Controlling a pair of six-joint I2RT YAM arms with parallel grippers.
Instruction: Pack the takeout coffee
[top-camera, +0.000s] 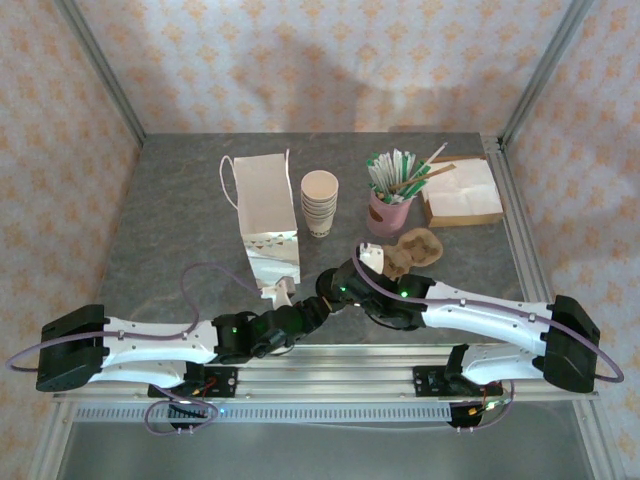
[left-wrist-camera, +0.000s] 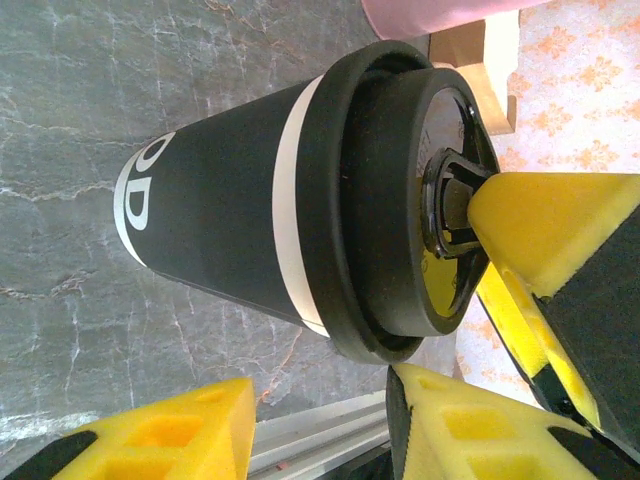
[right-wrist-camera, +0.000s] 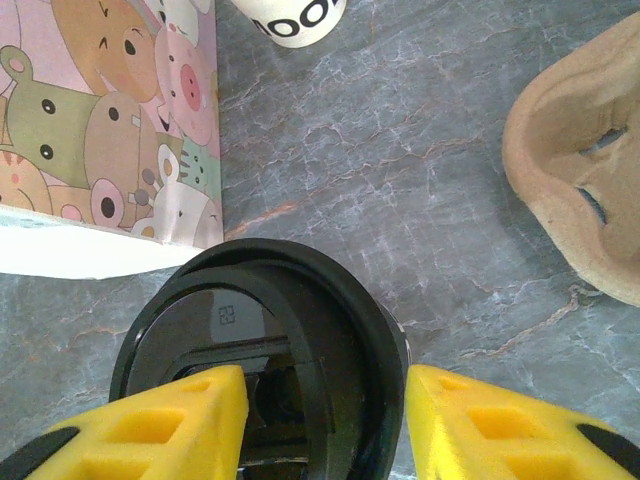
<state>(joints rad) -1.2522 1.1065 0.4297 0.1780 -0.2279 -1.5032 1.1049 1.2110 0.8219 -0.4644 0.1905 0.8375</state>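
The takeout coffee (left-wrist-camera: 230, 210) stands on the table (left-wrist-camera: 70, 300) just beside the white bag (right-wrist-camera: 100, 120), and from my right wrist its black lid (right-wrist-camera: 260, 330) hides the body. My right gripper (right-wrist-camera: 325, 390) straddles that lid, but I can't tell whether it's clamped. My left gripper (left-wrist-camera: 320, 400) hangs released alongside.

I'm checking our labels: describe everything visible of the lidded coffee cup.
The coffee cup stands upright on the grey table beside the cartoon-printed bag. Its dark wall carries white letters and a white band under a black lid. One finger of the right gripper touches the lid top; the left gripper is open nearby.
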